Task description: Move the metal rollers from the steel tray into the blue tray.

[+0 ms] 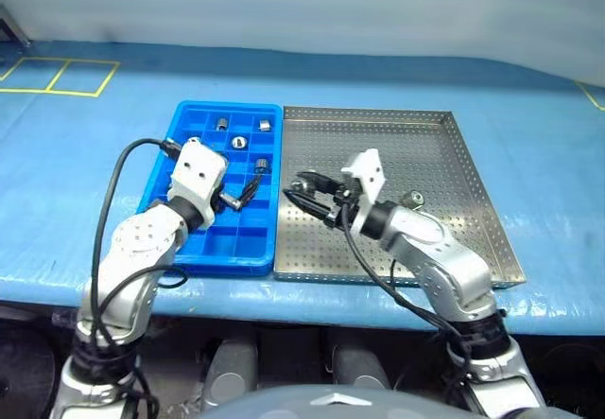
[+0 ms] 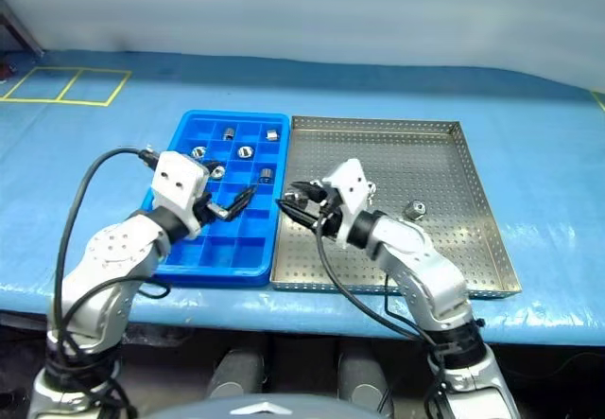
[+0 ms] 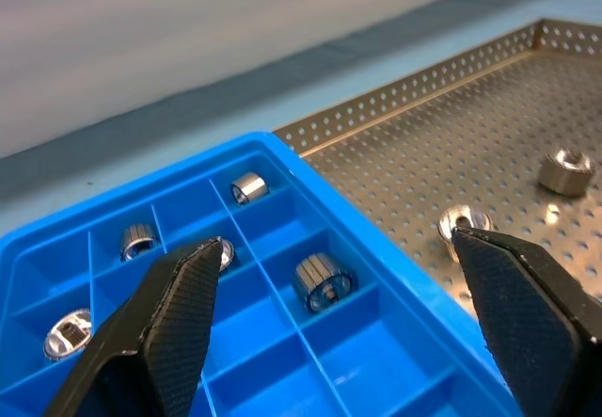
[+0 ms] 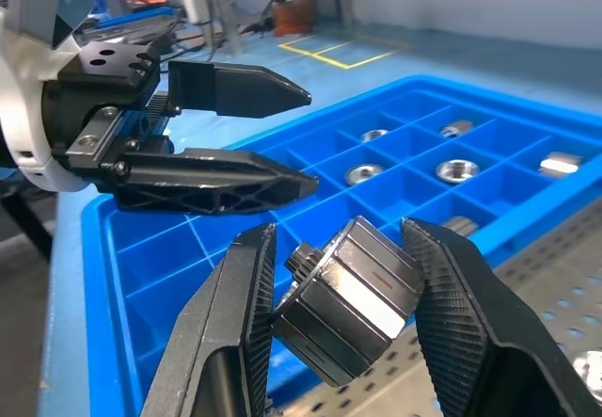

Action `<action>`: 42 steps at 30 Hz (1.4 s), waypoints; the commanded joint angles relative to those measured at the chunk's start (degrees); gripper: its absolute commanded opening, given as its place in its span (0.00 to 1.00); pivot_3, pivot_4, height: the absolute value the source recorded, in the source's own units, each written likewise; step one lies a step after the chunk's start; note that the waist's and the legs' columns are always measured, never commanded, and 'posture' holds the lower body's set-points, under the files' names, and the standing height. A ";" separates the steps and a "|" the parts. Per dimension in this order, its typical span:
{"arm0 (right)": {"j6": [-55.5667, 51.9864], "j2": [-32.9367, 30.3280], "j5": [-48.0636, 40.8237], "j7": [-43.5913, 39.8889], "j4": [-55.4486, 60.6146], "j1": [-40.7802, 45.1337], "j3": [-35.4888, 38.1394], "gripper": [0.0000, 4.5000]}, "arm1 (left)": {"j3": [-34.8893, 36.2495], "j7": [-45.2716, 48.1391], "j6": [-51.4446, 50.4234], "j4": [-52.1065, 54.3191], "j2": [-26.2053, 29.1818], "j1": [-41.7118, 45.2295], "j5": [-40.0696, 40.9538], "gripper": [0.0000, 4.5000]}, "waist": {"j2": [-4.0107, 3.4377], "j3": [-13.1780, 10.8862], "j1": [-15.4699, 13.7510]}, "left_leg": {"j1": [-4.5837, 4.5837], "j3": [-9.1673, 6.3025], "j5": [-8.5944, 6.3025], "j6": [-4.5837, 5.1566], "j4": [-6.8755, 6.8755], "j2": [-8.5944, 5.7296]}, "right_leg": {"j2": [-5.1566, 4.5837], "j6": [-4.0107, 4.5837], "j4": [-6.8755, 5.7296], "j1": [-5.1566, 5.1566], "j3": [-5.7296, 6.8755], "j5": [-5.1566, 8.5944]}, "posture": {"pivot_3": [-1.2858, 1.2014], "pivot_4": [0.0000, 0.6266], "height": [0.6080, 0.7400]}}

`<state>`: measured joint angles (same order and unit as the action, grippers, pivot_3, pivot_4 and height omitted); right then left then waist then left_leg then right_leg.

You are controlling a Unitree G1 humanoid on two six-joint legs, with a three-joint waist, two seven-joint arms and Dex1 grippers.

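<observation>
Left eye view puts the bright blue plastic tray with its grid of small square compartments [image 1: 204,249] left of centre on the blue-covered desk [image 1: 529,145], its long side touching the large square steel tray with the perforated floor [image 1: 444,154].

Several small shiny metal rollers already lie in separate compartments toward the upper end of the blue tray; one sits near its top edge [image 1: 221,123], another just below it [image 1: 239,142], another to the right [image 1: 266,125], and one lower by the right wall [image 1: 261,165]. In the right eye view a further one or two show beside the left arm's white housing, so about half a dozen look delivered.

On the steel tray two loose rollers remain [image 1: 412,198], right of centre in the frame. The left wrist view shows another roller-like piece on the perforated floor [image 3: 464,220], close to the blue tray's edge.

Between the fingers of the right tool [image 4: 343,295] sits a shiny metal piece with flat facets [image 4: 350,296], clamped tight, just at the border between the two trays. The left tool [image 1: 238,195] hangs over the blue tray with its fingers spread wide and empty.

My judgement: the work is well past halfway; the carried piece needs a compartment, then the last pieces on the steel tray.
</observation>
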<state>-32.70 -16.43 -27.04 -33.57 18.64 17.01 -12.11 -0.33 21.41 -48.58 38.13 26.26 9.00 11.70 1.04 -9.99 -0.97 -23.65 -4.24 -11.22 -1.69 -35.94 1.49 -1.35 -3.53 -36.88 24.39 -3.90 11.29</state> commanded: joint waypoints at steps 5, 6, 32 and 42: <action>2.09 5.48 1.94 -4.21 -11.34 7.43 -3.54 0.39 | 4.30 -3.08 -4.73 6.40 2.36 -3.99 -1.09 0.95 | 0.01 -0.01 -0.92 | 0.03 -0.03 0.00 0.00 0.03 0.01 | 0.00 0.01 0.00 -0.01 0.04 0.00 | 0.63 0.24 1.00; 2.38 5.89 2.24 -4.58 -12.37 7.89 -3.67 0.39 | 4.54 -3.48 -5.06 6.63 2.26 -4.22 -1.04 0.95 | 0.01 -0.01 -1.25 | 0.02 -0.04 0.00 0.00 0.05 0.01 | 0.01 0.02 0.00 0.00 0.05 0.01 | 0.64 0.24 1.00; 4.17 6.85 6.38 -8.67 -19.11 8.55 -2.72 0.39 | 3.80 -5.69 -5.49 5.96 2.51 -4.59 -1.11 0.95 | 0.01 -0.01 -3.86 | -0.01 -0.02 0.00 -0.03 0.12 0.00 | 0.00 0.05 0.05 0.05 0.07 0.02 | 0.63 0.24 1.00; 6.24 9.04 7.42 -4.24 -18.60 7.38 0.43 0.60 | 2.45 -5.52 -4.86 4.72 2.08 -3.63 -0.98 0.95 | 0.01 -0.01 -3.44 | -0.02 -0.01 -0.01 -0.03 0.14 0.01 | 0.00 0.06 0.06 0.07 0.07 0.03 | 0.63 0.24 1.00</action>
<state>-28.06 -7.92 -19.55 -38.76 -2.45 24.26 -12.92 1.89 16.00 -54.60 42.59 28.30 4.61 11.17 1.05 -10.00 -4.41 -23.67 -4.25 -11.22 -1.72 -35.81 1.49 -1.36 -3.47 -36.83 24.46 -3.83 11.31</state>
